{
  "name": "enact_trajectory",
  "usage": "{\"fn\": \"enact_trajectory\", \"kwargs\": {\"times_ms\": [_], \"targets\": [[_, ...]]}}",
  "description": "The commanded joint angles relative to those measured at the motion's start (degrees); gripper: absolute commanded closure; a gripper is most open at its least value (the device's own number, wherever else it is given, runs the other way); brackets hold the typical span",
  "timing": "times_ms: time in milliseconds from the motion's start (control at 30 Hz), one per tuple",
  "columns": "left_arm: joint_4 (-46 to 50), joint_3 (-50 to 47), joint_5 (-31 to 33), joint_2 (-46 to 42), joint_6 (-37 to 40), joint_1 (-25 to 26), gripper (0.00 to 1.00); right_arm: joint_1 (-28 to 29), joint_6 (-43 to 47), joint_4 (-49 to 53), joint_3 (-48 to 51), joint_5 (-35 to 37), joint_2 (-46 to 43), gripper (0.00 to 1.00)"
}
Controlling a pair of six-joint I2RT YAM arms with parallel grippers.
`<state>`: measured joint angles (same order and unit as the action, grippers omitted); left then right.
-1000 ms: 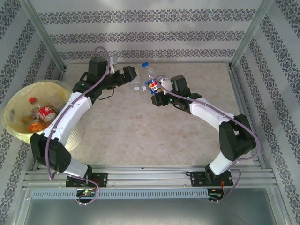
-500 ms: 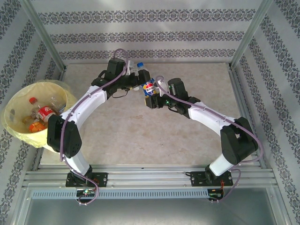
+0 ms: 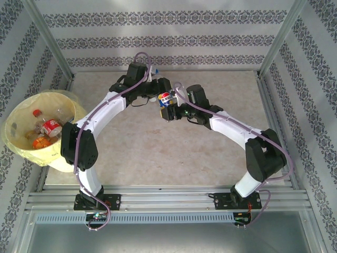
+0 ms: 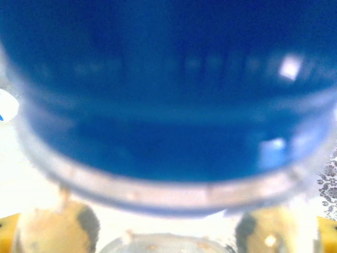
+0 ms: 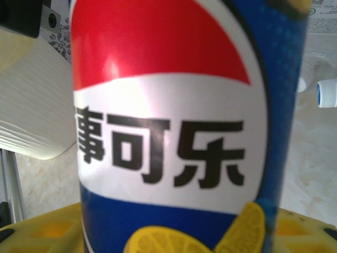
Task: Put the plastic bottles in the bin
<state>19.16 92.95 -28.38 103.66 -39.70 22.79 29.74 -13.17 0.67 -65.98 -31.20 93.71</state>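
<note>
Your bottle [image 3: 165, 98], blue label with a red-and-white roundel, hangs over the far middle of the desk [image 3: 158, 153], caught between both arms. The left pincer [image 3: 159, 88] is at its upper part and the right pincer [image 3: 168, 109] at its lower part. The left pincer is closing on it and the right is starting to open. Its base is clear of the desk.

The bin [image 3: 23, 151] stands at the desk's left edge, well apart from the bottle. It holds other bottles, one red-labelled [image 3: 51, 127] and one orange [image 3: 40, 141]; the rest are too dim to sort.

The desk is pale beige, mottled and matt. The walls [image 3: 168, 42] carry white paper with grey ornamental bands. Metal posts [image 3: 50, 42] stand at the corners, and rails [image 3: 168, 197] run along the near edge.

In the left wrist view the bottle's cap is a blue blur, with smeared yellowish fingers [image 4: 50, 232] below. In the right wrist view the label is sharp, but the bottle's top and base are cut off. A white cap [image 5: 326, 94] at the right edge shows no body.
</note>
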Motion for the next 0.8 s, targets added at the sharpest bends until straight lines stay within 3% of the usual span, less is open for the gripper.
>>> {"fn": "enact_trajectory", "kwargs": {"times_ms": [0, 333, 767], "targets": [[2.6, 1.6, -1.0, 0.2, 1.8, 0.9, 0.37, 0.0, 2.1, -1.5, -2.5, -4.2, 0.2, 0.36], [3.3, 1.2, 3.6, -2.2, 2.0, 0.8, 0.4, -3.0, 3.0, -1.1, 1.8, -6.6, -6.8, 0.05], [5.3, -0.6, 10.9, -7.4, 4.1, -0.6, 0.39, -4.1, 7.2, -5.6, 11.8, 8.8, -23.4, 0.02]]}}
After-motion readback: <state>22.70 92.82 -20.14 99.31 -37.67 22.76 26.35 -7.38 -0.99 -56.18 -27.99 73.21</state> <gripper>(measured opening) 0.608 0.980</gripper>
